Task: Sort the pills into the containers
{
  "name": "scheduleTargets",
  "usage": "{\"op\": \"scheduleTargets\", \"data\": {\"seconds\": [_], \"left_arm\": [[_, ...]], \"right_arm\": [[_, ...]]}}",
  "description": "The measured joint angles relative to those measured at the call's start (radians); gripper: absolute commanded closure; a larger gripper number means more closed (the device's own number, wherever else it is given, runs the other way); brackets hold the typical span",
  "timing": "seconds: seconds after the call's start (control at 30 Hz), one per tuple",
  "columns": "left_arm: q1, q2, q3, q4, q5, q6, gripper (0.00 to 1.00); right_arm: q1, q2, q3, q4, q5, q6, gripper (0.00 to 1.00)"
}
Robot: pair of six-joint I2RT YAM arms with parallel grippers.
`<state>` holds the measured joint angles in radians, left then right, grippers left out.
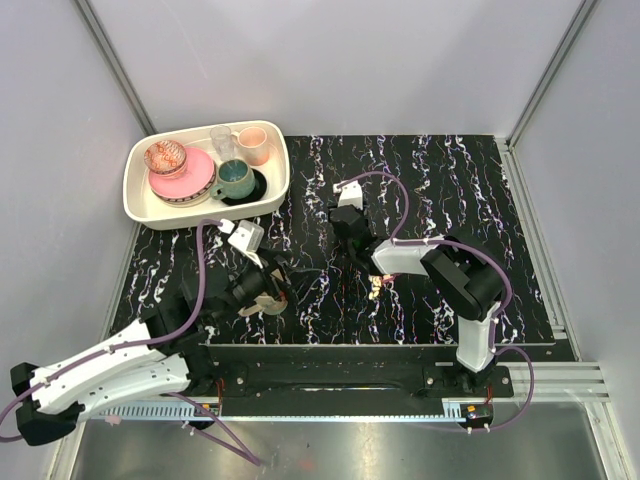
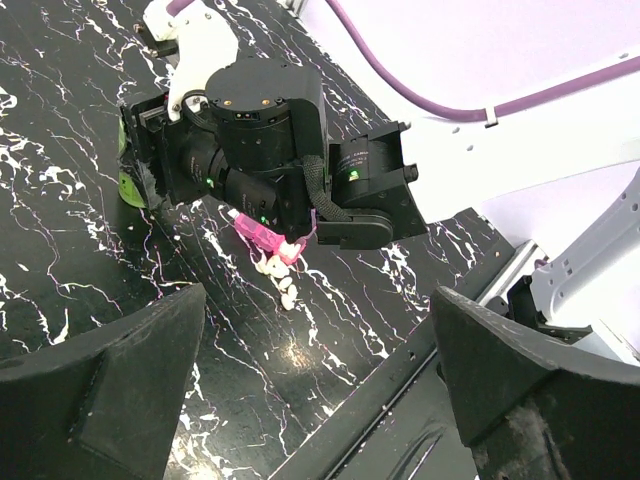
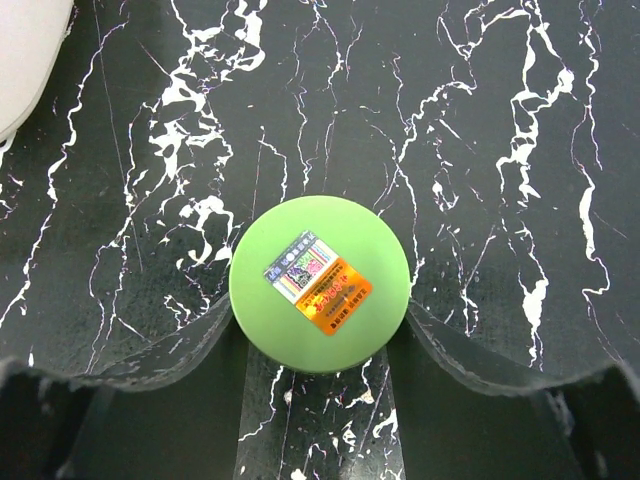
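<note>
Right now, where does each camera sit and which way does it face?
Top external: above, behind the bases, facing down at the table; left arm, right arm show.
Left wrist: low, facing the right arm, pill box and pills; its open fingers show.
Right wrist: straight down on the green bottle, clamped by its fingers.
Both wrist views share the bottle.

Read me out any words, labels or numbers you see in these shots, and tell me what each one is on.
Sticker on the round face of the green bottle: print on a multicoloured patch and an orange patch, too small and blurred to read.
Pill box: no marking legible.
Nothing else in view carries readable text.
</note>
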<state>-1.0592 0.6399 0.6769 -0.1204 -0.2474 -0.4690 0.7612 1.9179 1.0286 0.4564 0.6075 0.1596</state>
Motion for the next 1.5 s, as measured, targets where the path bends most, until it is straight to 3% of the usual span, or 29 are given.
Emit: {"op": "scheduleTargets", "data": {"seconds": [0.17,0.27,0.6,1.0,1.5], "left_arm": [[0.000,-0.014,-0.001,-0.007,0.000,-0.004,0.01],[0.000,-0.026,-0.010,-0.006,0.000,-0.009,0.01],[0.000,-0.066,-0.033,-0.016,-0.001,-0.027,0.01],[0.000,-0.103,-0.046,-0.022,-0.008,-0.038,0.01],[0.000,-0.151,-0.094,-0.044,-0.011,-0.060,0.01]], "right_arm": [[0.000,0.000,0.006,-0.014,-0.015,-0.008,0.14],[0.000,0.000,0.022,-0.048,-0.049,-0.013,0.09],[0.000,-0.080,0.027,-0.152,-0.138,0.000,0.03],[-0.072,-0.508,-0.076,-0.439,-0.177,0.144,0.04],[-0.101,-0.392,-0.170,-0.620,-0.261,0.204,0.06]]}}
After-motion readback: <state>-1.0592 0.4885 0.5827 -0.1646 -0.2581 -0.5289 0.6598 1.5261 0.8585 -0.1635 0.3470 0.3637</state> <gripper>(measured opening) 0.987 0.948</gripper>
